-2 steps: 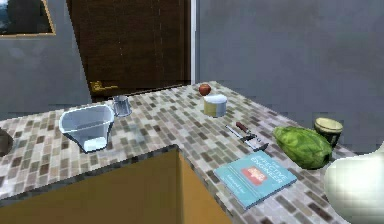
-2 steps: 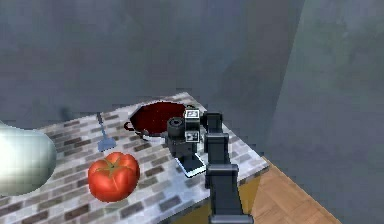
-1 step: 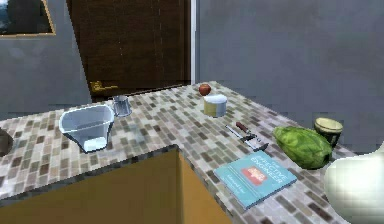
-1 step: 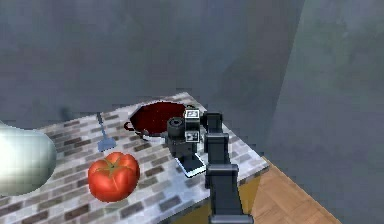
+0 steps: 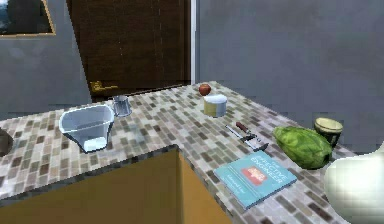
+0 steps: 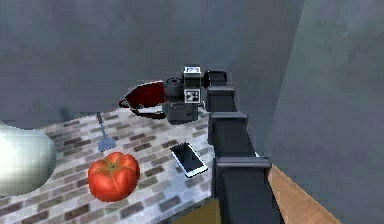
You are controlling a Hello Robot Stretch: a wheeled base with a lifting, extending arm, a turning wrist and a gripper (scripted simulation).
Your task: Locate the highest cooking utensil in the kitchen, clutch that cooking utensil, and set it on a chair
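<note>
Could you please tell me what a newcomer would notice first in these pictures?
The glossy red tomato on the brick-patterned mosaic countertop stands out at the arm side view's lower left, with the dark square robot arm rising from the bottom edge to its right. In the forward view, a leafy green lettuce head and a flat blue book catch the eye on the counter's right.

Mosaic-tiled countertop (image 5: 160,120), clear container (image 5: 85,128), wooden door (image 5: 130,40), glossy tomato (image 6: 113,176)
</note>
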